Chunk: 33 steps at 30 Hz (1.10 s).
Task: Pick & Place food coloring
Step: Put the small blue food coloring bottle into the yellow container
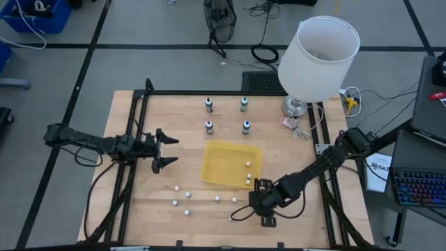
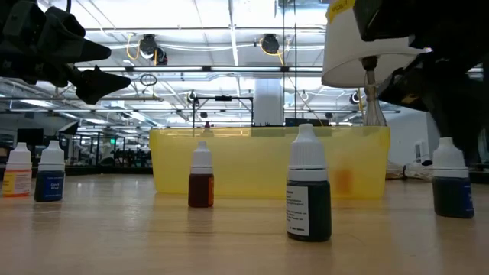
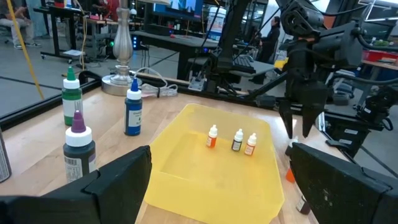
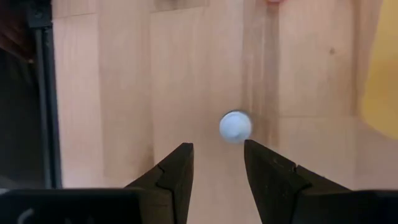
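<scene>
The food coloring is several thumb-sized dropper bottles with white caps. Some stand on the near part of the table (image 2: 201, 180) (image 2: 309, 191), and from above their caps show as white dots (image 1: 187, 211). Three more stand inside the yellow tray (image 3: 237, 140). My right gripper (image 4: 217, 149) is open and points down over the near part of the table (image 1: 259, 201). One white cap (image 4: 236, 126) lies just beyond its fingertips, untouched. My left gripper (image 3: 221, 186) waits open above the table's left side (image 1: 164, 150), facing the tray.
The yellow tray (image 1: 212, 157) sits mid-table. Four larger bottles (image 1: 209, 127) stand beyond it, toward the far edge. A lamp with a white shade (image 1: 318, 56) stands at the far right corner. Black frame rails (image 1: 129, 181) run along the table's sides.
</scene>
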Motion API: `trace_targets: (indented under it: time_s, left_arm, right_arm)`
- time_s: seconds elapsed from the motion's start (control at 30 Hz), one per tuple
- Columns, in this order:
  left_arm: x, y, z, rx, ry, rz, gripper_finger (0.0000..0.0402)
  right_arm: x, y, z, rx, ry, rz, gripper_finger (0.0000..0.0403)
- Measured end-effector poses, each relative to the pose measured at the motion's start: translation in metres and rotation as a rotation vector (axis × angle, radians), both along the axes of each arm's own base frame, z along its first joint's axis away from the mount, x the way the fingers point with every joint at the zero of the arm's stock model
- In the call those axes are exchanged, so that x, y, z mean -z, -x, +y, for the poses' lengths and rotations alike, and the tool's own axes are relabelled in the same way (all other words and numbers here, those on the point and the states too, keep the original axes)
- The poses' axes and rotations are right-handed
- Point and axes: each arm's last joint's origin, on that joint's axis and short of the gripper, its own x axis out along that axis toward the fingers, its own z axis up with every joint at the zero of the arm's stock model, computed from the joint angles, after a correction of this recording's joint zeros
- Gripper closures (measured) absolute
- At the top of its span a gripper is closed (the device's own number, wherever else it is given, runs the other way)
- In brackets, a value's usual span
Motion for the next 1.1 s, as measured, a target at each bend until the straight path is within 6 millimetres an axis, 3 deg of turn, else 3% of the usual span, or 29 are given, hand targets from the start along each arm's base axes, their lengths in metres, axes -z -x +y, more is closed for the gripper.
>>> trace_targets:
  time_s: [0.3, 0.6, 1.1]
  left_arm:
    - [0.0, 0.0, 0.0, 0.0, 0.0, 0.0, 0.0023]
    - [0.0, 0.0, 0.0, 0.0, 0.0, 0.0, 0.0023]
    - [0.0, 0.0, 0.0, 0.001, 0.0, 0.0, 0.0023]
  right_arm:
    - [0.001, -0.003, -0.001, -0.036, 0.07, -0.057, 0.0273]
    - [0.025, -0.008, 0.002, -0.099, 0.116, -0.022, 0.0273]
    - [0.022, -0.009, 0.003, -0.101, 0.111, -0.049, 0.0273]
